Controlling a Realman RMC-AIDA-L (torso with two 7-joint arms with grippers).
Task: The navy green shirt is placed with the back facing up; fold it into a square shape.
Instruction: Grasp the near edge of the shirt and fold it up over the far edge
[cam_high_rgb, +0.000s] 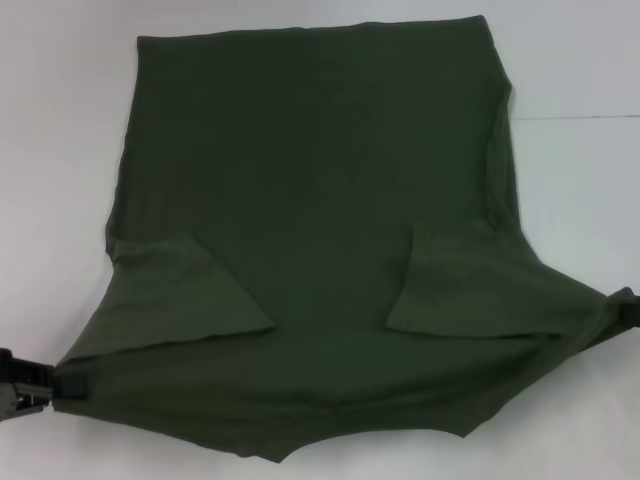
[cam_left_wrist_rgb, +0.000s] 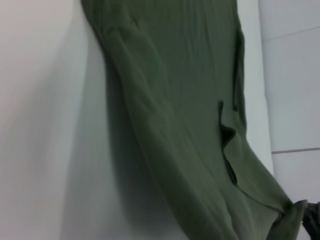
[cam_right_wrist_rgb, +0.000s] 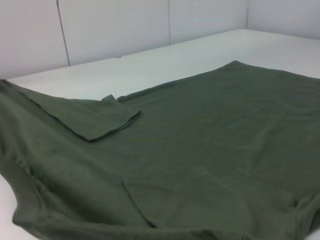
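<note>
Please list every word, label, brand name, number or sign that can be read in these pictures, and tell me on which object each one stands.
There is none to read in any view.
The large dark olive-green cotton T-shirt lies on the white table showing only plain fabric, also on its two folded-in sleeves.
The left gripper and the right gripper, holding the near corners, show no legible marking.

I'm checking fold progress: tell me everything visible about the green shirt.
The green shirt is dark olive, soft-looking knit, plain side up on the white table. Both sleeves are folded inward onto the body. Its near edge is pulled taut between the left gripper and right gripper, each pinching a near corner.
</note>
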